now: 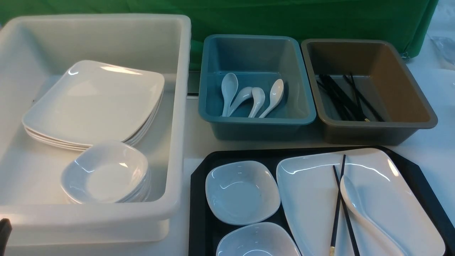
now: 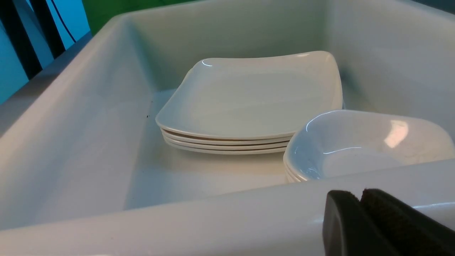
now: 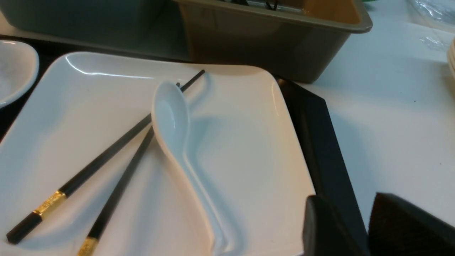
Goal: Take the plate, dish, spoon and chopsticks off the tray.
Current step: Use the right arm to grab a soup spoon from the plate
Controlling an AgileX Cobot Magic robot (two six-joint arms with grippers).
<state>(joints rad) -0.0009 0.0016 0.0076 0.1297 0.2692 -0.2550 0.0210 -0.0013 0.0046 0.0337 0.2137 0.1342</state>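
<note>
From my station, the large black rectangular plastic tray [image 1: 198, 220] with its raised rim sits on the white table [image 1: 437, 153] at the near right of the front view. On the right half of it lies the big glossy white squarish plate [image 1: 391, 192]. The thin black chopsticks with gold-banded ends [image 1: 340, 197] rest on the plate, crossed over each other. The glossy white soup spoon [image 1: 353, 199] lies just beside them with its bowl pointing away from me; in the right wrist view the bowl overlaps the far ends of the sticks. Left of the plate, also on the tray, are two small deep white dishes [image 1: 241, 192], one nearer me than the other, its near part cut off by the frame.

The left gripper [image 2: 360, 199] has its dark pads pressed together with nothing between them, and it sits just outside the near wall of the big white plastic tub [image 1: 177, 106]. That tub holds a stack of white square plates [image 1: 96, 103] and a stack of small white bowls [image 1: 106, 172].

The right gripper [image 3: 350, 199] is near the tray's right rim, beside the plate's corner. Its fingers stand partly apart and hold nothing.

Behind the tray, the blue plastic tub [image 1: 209, 89] holds four white spoons [image 1: 252, 94]. The brown plastic tub [image 1: 408, 89] beside it holds a bundle of black sticks [image 1: 344, 96].
</note>
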